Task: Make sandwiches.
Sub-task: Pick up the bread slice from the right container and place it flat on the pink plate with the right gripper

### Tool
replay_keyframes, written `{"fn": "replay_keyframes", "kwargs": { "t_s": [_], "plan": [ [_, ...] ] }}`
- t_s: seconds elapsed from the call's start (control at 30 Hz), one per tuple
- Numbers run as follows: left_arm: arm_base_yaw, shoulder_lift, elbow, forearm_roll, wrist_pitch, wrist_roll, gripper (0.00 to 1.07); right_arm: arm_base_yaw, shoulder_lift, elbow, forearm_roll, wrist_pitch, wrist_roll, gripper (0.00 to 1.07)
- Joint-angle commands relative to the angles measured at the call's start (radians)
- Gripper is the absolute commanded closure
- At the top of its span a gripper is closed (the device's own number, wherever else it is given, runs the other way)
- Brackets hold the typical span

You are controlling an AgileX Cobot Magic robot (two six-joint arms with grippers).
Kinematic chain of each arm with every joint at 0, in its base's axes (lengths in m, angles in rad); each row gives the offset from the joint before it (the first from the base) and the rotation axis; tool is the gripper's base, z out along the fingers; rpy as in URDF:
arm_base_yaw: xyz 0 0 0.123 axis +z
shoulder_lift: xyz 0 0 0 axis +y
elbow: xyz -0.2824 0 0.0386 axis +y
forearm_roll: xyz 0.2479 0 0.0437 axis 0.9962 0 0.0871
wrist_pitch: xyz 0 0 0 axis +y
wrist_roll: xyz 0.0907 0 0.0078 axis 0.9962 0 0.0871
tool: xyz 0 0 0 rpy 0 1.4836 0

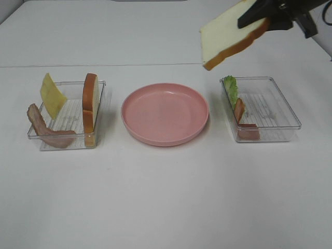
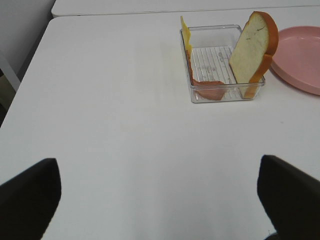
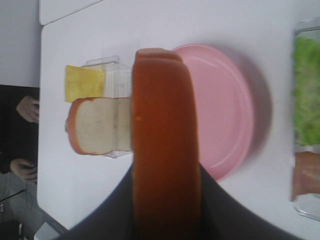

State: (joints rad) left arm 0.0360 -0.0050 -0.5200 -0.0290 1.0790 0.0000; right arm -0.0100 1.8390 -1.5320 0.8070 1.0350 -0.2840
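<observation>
Bread slice is held clamped in the right gripper, raised above the table near the pink plate. Left gripper is seen with fingers apart.

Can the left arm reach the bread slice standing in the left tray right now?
Probably yes. The left claw is open and empty, bare table lies between it and the tray, and the bread slice stands above the rim.

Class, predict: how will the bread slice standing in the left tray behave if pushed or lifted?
The bread slice probably tips easily: it stands on edge by the tray wall. Likely stiff: the similar slice in the right gripper juts out without sagging.
</observation>
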Motion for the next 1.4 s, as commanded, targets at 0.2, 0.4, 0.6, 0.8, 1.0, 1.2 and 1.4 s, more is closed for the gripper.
{"fn": "replay_keyframes", "kwargs": {
  "t_s": [0.2, 0.4, 0.6, 0.8, 1.0, 1.2, 1.4],
  "plan": [
    [-0.007, -0.021, 0.002, 0.004, -0.004, -0.008, 0.04, 0.21, 0.077, 0.005, 0.055, -0.167, 0.027, 1.07],
    [-0.007, -0.021, 0.002, 0.004, -0.004, -0.008, 0.04, 0.256, 0.162, 0.005, 0.083, -0.232, 0.03, 1.07],
    [-0.007, -0.021, 0.002, 0.004, -0.004, -0.008, 0.04, 0.267, 0.259, 0.005, 0.13, -0.273, 0.029, 1.07],
    [-0.007, -0.021, 0.002, 0.004, -0.004, -0.008, 0.04, 0.268, 0.316, -0.004, 0.206, -0.297, -0.007, 1.07],
    [-0.007, -0.021, 0.002, 0.004, -0.004, -0.008, 0.04, 0.278, 0.373, -0.064, 0.195, -0.28, -0.002, 1.07],
    [-0.007, -0.021, 0.002, 0.004, -0.004, -0.008, 0.04, 0.278, 0.403, -0.064, 0.187, -0.282, 0.0, 1.07],
    [-0.007, -0.021, 0.002, 0.004, -0.004, -0.008, 0.04, 0.278, 0.436, -0.064, 0.208, -0.281, -0.001, 1.07]
  ]
}}
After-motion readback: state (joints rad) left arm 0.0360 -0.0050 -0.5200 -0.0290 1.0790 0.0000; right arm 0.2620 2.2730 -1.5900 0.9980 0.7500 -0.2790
